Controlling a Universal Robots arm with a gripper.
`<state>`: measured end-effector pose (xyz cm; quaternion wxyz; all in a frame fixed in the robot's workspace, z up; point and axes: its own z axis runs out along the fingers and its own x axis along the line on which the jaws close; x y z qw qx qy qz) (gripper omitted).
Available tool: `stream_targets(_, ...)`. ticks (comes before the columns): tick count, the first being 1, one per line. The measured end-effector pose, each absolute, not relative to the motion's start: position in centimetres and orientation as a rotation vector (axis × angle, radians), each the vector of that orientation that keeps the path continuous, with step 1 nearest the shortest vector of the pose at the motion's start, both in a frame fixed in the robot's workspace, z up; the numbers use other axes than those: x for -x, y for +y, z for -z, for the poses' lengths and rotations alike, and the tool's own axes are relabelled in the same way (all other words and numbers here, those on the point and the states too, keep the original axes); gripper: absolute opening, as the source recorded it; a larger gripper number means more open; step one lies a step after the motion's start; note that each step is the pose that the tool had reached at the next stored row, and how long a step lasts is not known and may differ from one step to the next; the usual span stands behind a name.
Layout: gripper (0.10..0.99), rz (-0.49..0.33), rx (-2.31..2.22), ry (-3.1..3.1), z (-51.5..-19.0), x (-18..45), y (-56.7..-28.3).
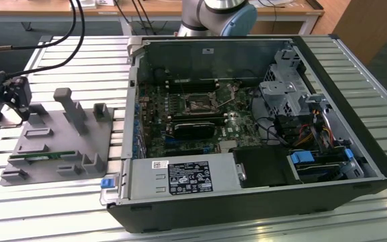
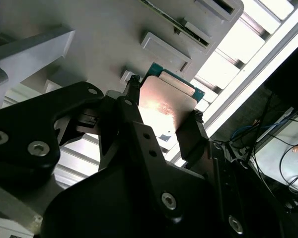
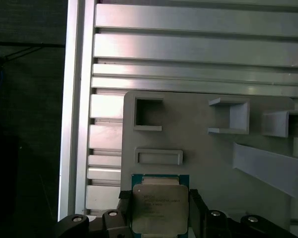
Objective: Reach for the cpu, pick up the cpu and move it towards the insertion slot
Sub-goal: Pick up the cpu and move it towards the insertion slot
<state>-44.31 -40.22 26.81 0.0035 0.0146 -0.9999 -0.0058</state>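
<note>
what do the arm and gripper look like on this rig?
The arm has silver-grey tube sections and a pale blue joint cap. The gripper is matte black, with angular plates, two flat fingers and silver socket-head screws. Black cables trail toward it.

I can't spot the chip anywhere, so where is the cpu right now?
In both wrist views the cpu sits between the fingers, against the grey tray near its edge.

A grey moulded holder tray (image 1: 52, 141) lies beneath me on the slatted aluminium table (image 1: 362, 60), with a green memory stick (image 1: 40, 157) in one groove. Toward the exterior view's right sits an open computer case (image 1: 247, 214), with its labelled power supply (image 1: 183, 177) nearest the camera.
</note>
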Motion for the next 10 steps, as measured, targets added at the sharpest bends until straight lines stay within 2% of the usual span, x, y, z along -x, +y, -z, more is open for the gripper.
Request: stream_targets(10, 0.541, 0.018, -0.046, -3.134, -27.21, 44.31, -40.22)
